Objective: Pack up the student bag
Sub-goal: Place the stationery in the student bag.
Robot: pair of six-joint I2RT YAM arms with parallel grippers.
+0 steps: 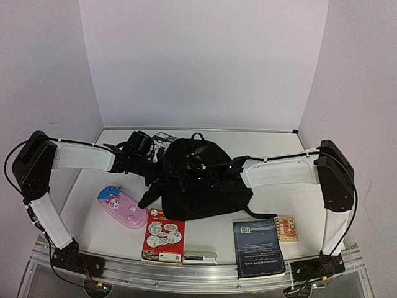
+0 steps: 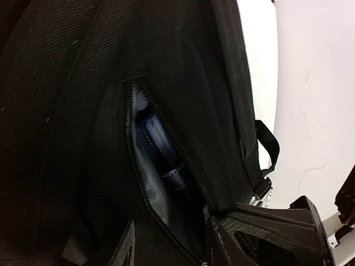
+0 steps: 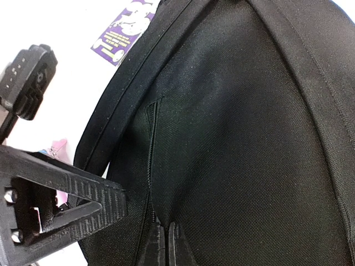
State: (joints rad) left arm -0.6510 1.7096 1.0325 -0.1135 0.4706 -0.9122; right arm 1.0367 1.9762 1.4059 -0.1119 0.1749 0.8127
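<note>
The student bag lies mid-table, toward the far side. The right gripper is pinched shut on its zip seam. The left gripper stands parted over the open pocket. I'd lift the left one straight out, clear of the dark-blue item inside.

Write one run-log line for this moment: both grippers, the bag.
left gripper: open at pocket | right gripper: shut at zip | large soft black fabric backpack: pocket unzipped, dark-blue item inside
</note>
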